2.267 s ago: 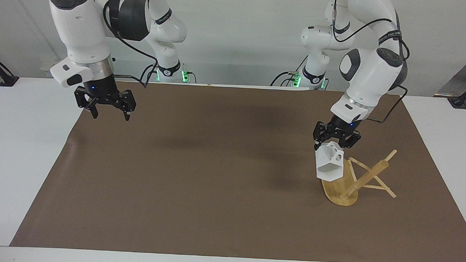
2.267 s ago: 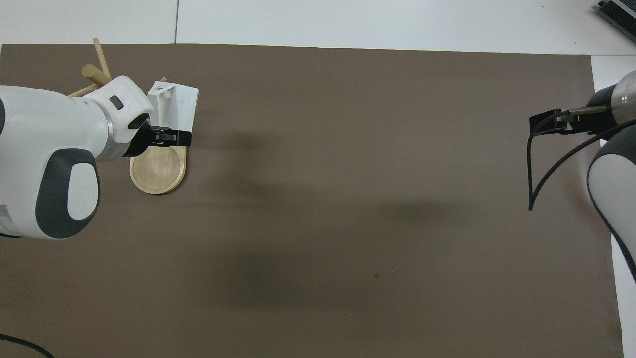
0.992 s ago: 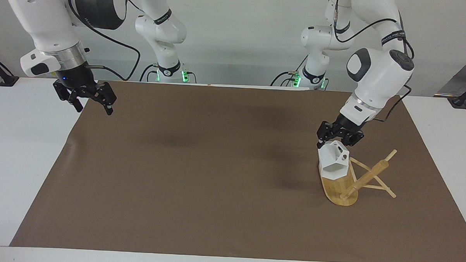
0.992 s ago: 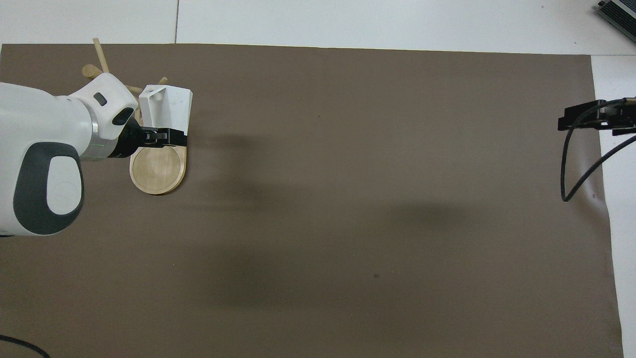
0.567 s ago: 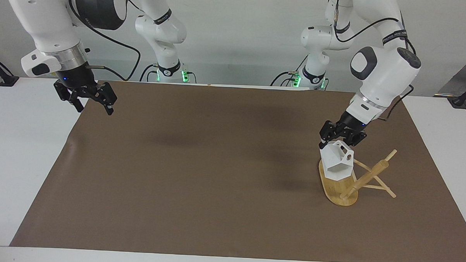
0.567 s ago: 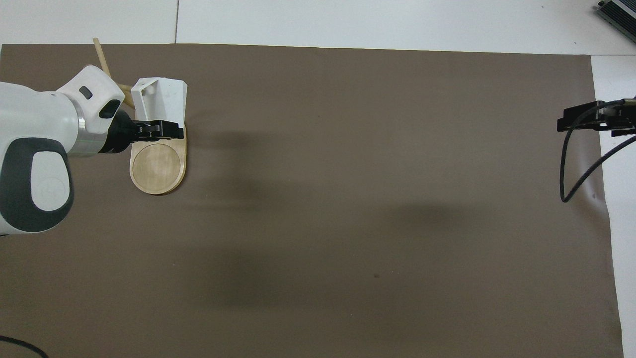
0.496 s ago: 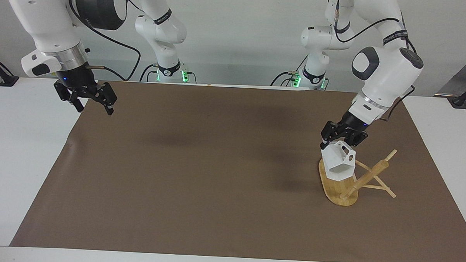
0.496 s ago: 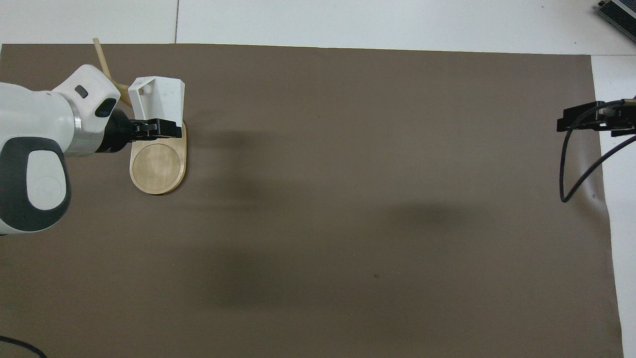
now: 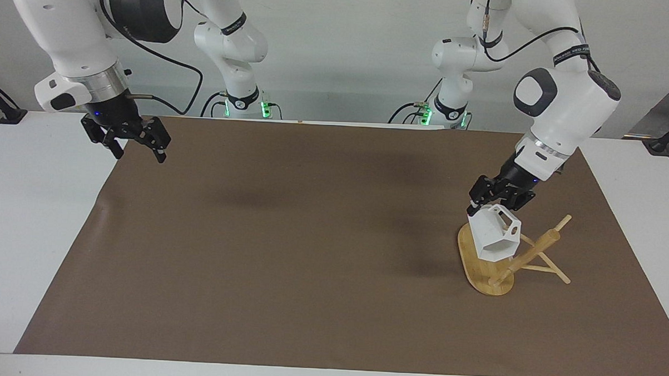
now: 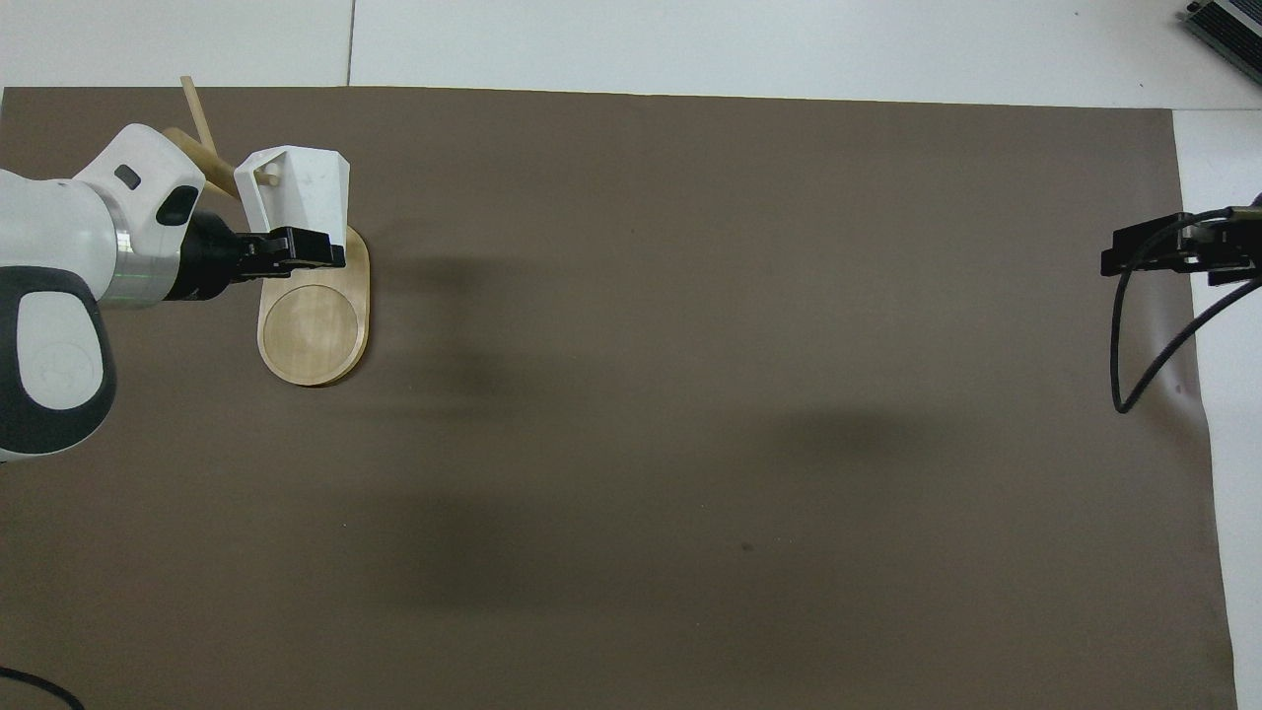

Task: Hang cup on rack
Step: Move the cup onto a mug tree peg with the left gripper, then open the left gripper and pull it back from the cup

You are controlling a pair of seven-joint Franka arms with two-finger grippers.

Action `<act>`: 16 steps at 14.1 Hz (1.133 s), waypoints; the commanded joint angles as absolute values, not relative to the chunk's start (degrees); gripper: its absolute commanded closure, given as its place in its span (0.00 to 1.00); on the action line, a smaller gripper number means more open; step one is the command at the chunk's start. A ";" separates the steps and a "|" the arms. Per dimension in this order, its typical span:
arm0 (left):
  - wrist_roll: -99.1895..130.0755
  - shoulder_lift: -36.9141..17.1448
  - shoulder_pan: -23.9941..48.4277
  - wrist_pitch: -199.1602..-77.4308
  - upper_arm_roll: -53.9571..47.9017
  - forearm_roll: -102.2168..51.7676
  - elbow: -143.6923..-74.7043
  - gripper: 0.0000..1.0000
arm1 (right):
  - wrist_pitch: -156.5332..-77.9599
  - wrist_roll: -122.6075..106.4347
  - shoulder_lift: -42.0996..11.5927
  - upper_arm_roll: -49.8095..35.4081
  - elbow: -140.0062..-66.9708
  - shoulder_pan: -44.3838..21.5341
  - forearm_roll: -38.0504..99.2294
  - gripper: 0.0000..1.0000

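Toward the left arm's end of the desk [image 9: 44,211], on a brown mat [image 9: 287,253], the left tool [image 9: 492,207] is clenched on the white cup [image 9: 495,237], holding it tilted in the air over the oval base of the wooden rack [image 9: 484,274]. Seen from overhead, the left tool [image 10: 296,248] grips the cup [image 10: 301,192] at its end nearer the robots, and the cup's blocky handle faces the rack's thin pegs. A peg appears to meet the handle, though whether it has entered the hole cannot be told. Seen from across the desk, the rack's thick post leans away from the cup, toward the left arm's edge of the mat, with its pegs sticking out on either side. From above, the rack [image 10: 315,325] shows its bare base just nearer the robots than the cup. At the right arm's end, the right tool [image 9: 129,142] hangs released, fingers spread, above the side edge of the mat, where the arm waits. Overhead, the right tool [image 10: 1173,254] shows at the mat's edge with a black cable [image 10: 1134,335] looping below it.
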State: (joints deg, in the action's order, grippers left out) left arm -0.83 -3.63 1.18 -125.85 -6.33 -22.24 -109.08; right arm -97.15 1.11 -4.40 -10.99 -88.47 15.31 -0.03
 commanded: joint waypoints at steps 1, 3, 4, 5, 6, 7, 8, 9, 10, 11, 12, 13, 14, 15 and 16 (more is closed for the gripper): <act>-0.44 -2.73 0.09 -124.11 -6.77 -23.55 -109.69 1.00 | -95.89 -0.61 -2.90 -10.99 -90.00 16.00 1.23 0.00; -0.35 -2.64 -0.96 -123.40 -6.77 -23.55 -110.04 1.00 | -95.98 -0.61 -2.81 -11.07 -90.00 15.82 1.23 0.00; -0.26 -2.64 -0.97 -123.05 -6.68 -23.55 -109.95 1.00 | -95.98 -0.62 -2.81 -11.07 -90.00 15.47 1.23 0.00; -0.26 -2.64 -1.31 -122.87 -6.68 -23.55 -109.95 1.00 | -95.98 -0.62 -2.81 -11.16 -90.00 15.29 1.14 0.00; -0.26 -2.55 -1.75 -122.78 -6.77 -23.55 -109.95 0.99 | -95.98 -0.62 -2.81 -11.25 -90.00 15.21 1.23 0.00; -0.26 -2.64 -1.84 -122.70 -6.68 -23.55 -109.95 0.82 | -95.98 -0.62 -2.81 -11.16 -90.00 15.29 1.23 0.00; -0.35 -2.64 -1.85 -122.70 -6.68 -23.55 -109.78 0.71 | -95.98 -0.62 -2.81 -11.16 -90.00 15.29 1.23 0.00; -0.26 -2.64 -1.93 -122.61 -6.68 -23.47 -109.51 0.47 | -95.98 -0.62 -2.81 -11.16 -90.00 15.29 1.23 0.00; -0.18 -2.72 -1.93 -122.61 -6.68 -23.47 -109.34 0.21 | -95.98 -0.62 -2.81 -11.16 -90.00 15.29 1.23 0.00; -0.26 -2.55 -1.93 -122.61 -6.59 -23.38 -109.34 0.00 | -95.98 -0.62 -2.81 -11.16 -90.00 15.29 1.23 0.00; -0.52 -2.03 -1.85 -122.43 -6.33 -22.68 -109.34 0.00 | -95.98 -0.62 -2.81 -11.16 -90.00 15.29 1.23 0.00; -0.79 -1.67 -1.85 -121.91 -6.33 -22.15 -109.34 0.00 | -95.98 -0.62 -2.81 -11.16 -90.00 15.29 1.23 0.00; -0.62 -0.80 -1.93 -120.95 -6.33 -21.89 -109.42 0.00 | -95.98 -0.62 -2.81 -11.16 -90.00 15.29 1.23 0.00; -0.44 0.25 -2.02 -119.46 -6.24 -21.88 -109.68 0.00 | -95.98 -0.62 -2.81 -11.16 -90.00 15.29 1.23 0.00; -0.44 1.57 -2.54 -117.79 -5.98 -21.71 -109.95 0.00 | -95.98 -0.62 -2.81 -11.16 -90.00 15.29 1.23 0.00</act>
State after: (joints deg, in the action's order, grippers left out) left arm -0.60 -1.87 -1.18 -121.53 -6.03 -22.60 -109.02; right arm -96.42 1.09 -4.27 -11.29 -88.53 14.97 -0.03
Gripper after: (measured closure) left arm 0.000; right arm 0.000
